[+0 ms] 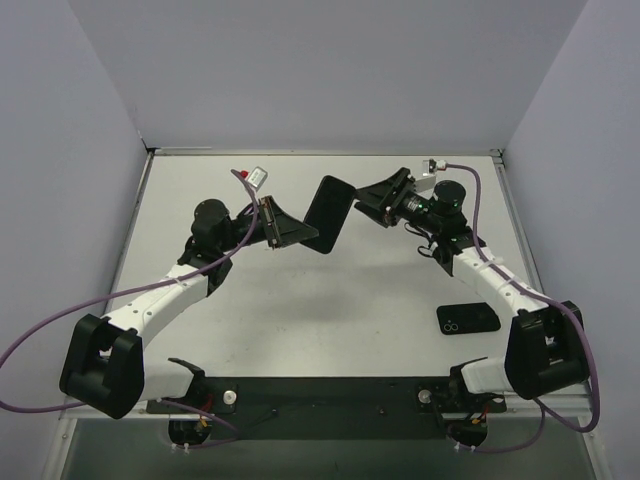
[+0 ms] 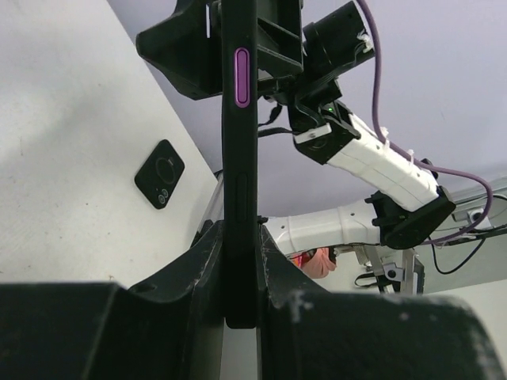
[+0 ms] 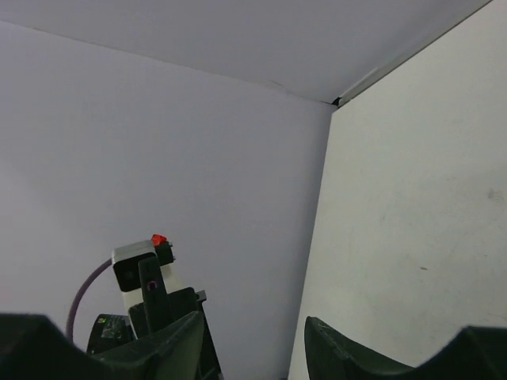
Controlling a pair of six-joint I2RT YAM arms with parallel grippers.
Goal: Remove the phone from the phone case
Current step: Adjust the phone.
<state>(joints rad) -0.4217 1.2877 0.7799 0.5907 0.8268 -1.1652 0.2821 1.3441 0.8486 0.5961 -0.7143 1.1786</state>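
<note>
My left gripper is shut on the lower edge of a thin black phone case and holds it upright above the table's middle. In the left wrist view the case stands edge-on between my jaws and shows a purple side button. I cannot tell whether a phone is inside. My right gripper is open and empty, right beside the case's upper right edge. In the right wrist view nothing lies between its jaws, and part of my left arm shows behind the left finger.
A flat black phone-like slab with two camera rings lies on the white table near the right arm's base; it also shows in the left wrist view. Grey walls enclose the table on three sides.
</note>
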